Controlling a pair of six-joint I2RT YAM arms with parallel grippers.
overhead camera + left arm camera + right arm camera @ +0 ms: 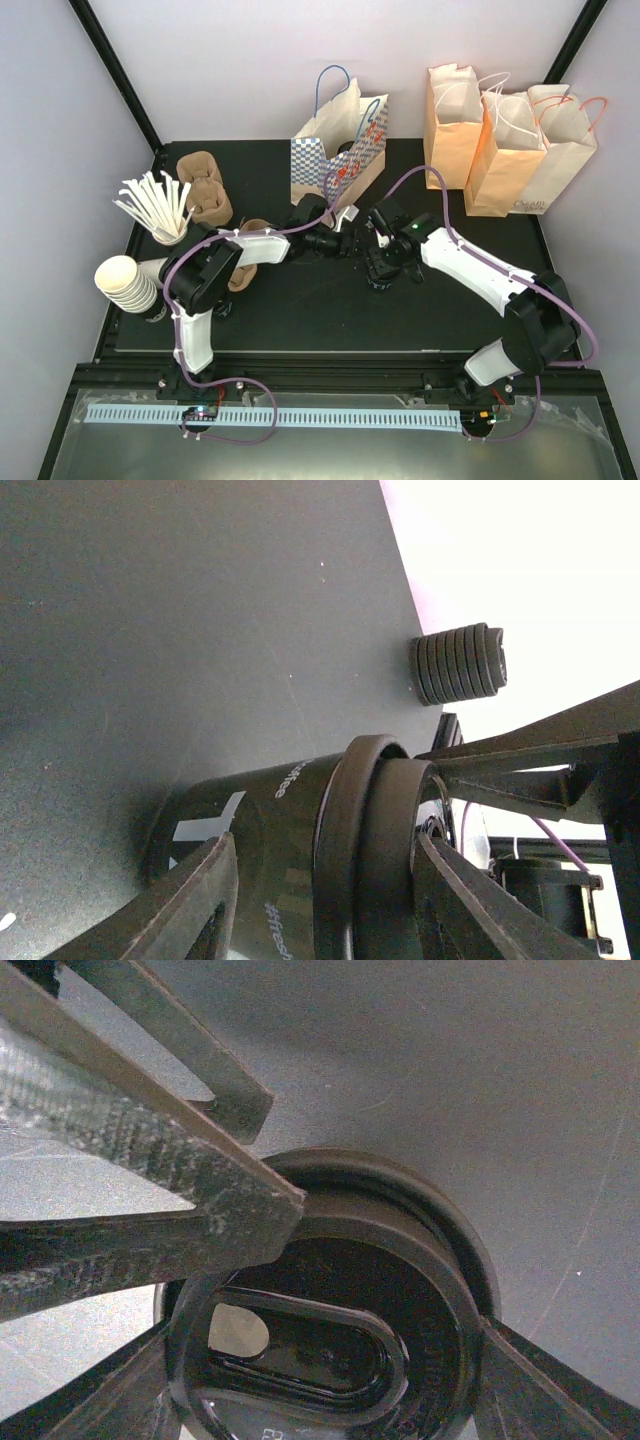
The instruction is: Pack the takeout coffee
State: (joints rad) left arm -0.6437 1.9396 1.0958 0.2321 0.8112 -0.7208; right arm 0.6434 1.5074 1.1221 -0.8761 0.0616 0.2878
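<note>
R jaws look clamped on takeout coffee point(330, 1360) lid; L jaws flank it, grip unclear. Squeeze body not lid, keep upright.

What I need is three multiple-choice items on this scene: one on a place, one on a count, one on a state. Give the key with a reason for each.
1. Where on the table does the checkered bag stand? A near-left corner; B far side, middle; C near-right corner.
2. How many tan paper bags stand at the far right? A two; B three; C five.
3. The lid of the takeout coffee is: A on the cup; B flat on the table; C missing.
Key: 1 B, it stands at the back, left of the tan bags. 2 B, three stand side by side. 3 A, both wrist views show it seated on the cup.
</note>
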